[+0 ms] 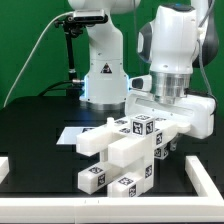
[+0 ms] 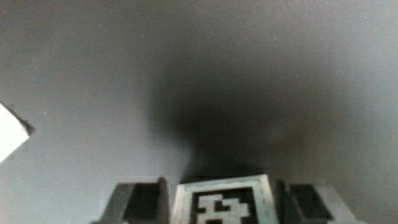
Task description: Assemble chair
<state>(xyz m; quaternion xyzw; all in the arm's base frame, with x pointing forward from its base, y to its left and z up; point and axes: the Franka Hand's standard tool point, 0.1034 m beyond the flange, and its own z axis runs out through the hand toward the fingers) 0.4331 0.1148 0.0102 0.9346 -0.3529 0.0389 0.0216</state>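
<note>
A: What sits nearest the exterior camera?

B: The chair (image 1: 125,155) parts, a cluster of white blocks with black-and-white tags, lying on the black worktop (image 1: 40,150). One post juts out toward the exterior view's left. A white border frame (image 1: 207,185) runs along the exterior view's right.

A: And the tool (image 1: 150,128)?

B: It hangs at the right end of the cluster, its fingers low near the worktop. The wrist view shows a tagged block (image 2: 221,200) between its dark fingers (image 2: 128,202), but whether they are clamped on it I cannot tell.

A: Farther back?

B: A flat white sheet (image 1: 75,133) on the worktop, then the arm's base (image 1: 103,75) before a green backdrop (image 1: 25,40).
</note>
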